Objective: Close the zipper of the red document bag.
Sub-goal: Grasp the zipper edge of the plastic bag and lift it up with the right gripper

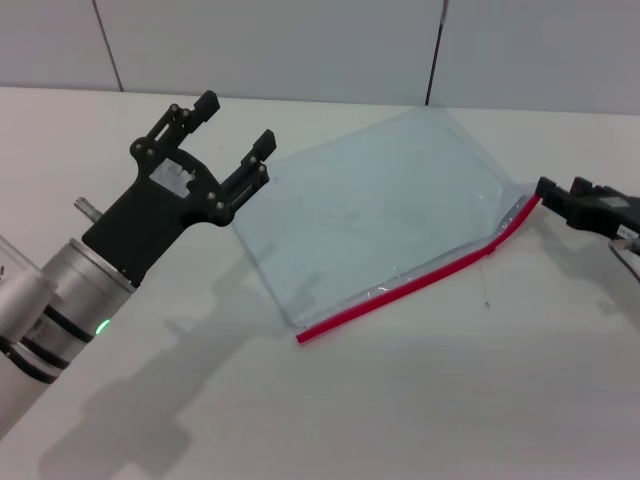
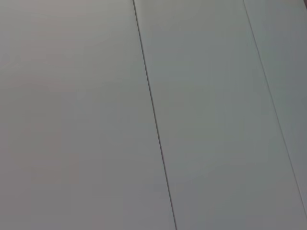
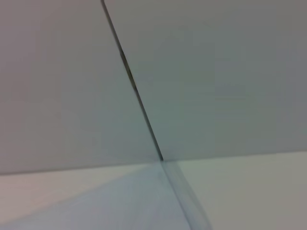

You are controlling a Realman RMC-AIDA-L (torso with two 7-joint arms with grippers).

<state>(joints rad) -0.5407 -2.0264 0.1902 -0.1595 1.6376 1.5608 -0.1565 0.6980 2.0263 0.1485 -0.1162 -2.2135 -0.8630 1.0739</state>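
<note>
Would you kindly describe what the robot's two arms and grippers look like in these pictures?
The left gripper is matte black, with a flat angular body, two slim linkage fingers and a pale sticker. Its arm is a silver-grey cylinder with black bands, a small green light and a short metal stub. The right gripper is also black and blocky, with thin cables trailing behind; its arm lies out of view.

A pale, off-white table [image 1: 330, 410] is seen filling most of the head view; its surface is matte and plain; soft grey shadows are cast on it toward its near left part. Behind the table's far edge a wall [image 1: 300, 45] of light grey panels is set; the panels are divided by thin dark vertical seams [image 1: 433, 55]; the same panels and seams [image 2: 153, 120] are shown in the left wrist view; in the right wrist view one seam [image 3: 139, 100] is met by the table's far edge [image 3: 230, 160]; the lighting is even and diffuse.
</note>
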